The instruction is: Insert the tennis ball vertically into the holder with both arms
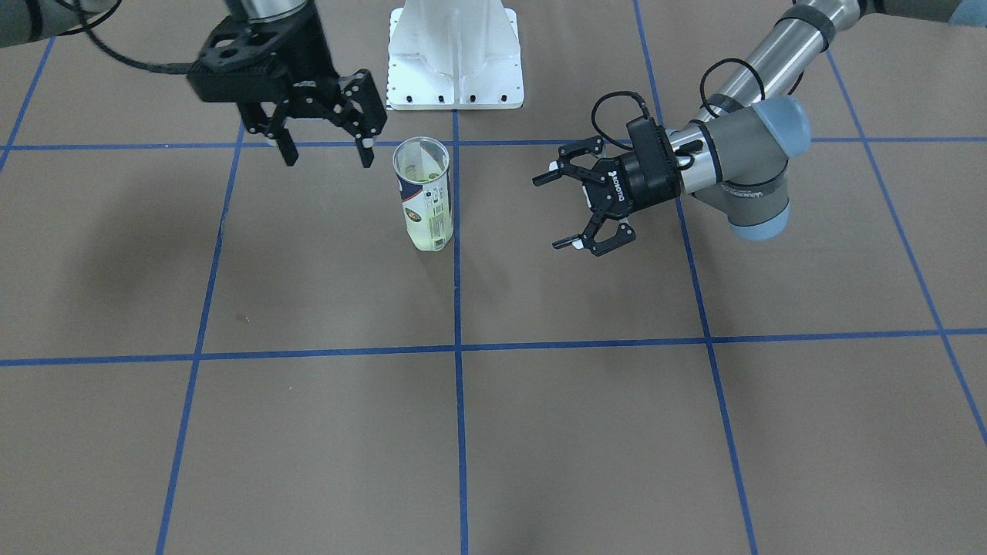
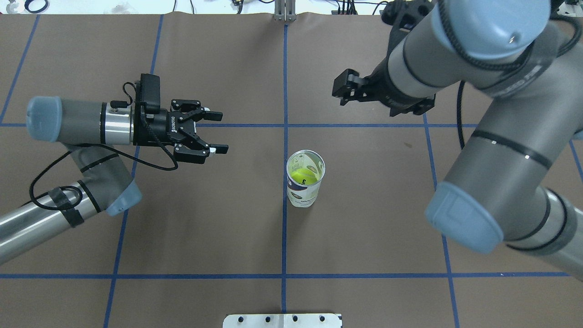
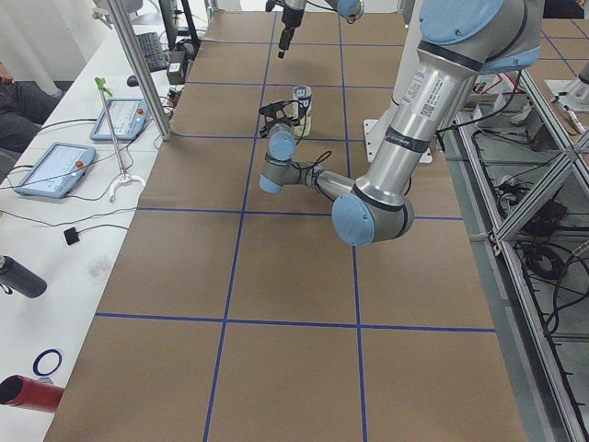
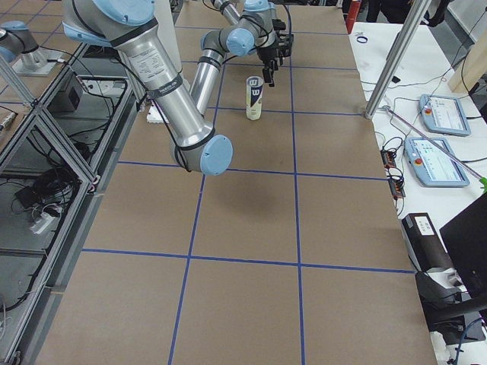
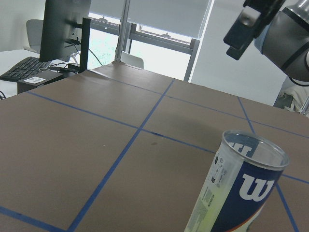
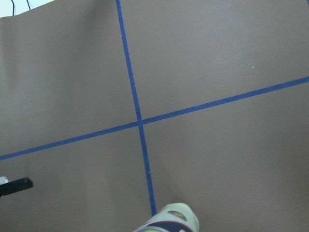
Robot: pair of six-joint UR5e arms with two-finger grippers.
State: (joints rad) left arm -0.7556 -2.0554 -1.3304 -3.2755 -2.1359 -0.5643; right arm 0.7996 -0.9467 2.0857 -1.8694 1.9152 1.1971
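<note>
Holder [image 2: 305, 180] upright, tennis ball [image 2: 304, 176] inside, ahead of spread left gripper [image 2: 223, 132]; right gripper [image 1: 329, 158] spread too. Retreat w/o nudging.

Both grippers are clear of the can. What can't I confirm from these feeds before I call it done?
- Depth of the tennis ball: the overhead view sees it only through the mouth, and the holder has a label covering its wall.
- Holder's base: cut off by the bottom edge in the left wrist view.
- Ball in the two side views: holder too small to tell.
</note>
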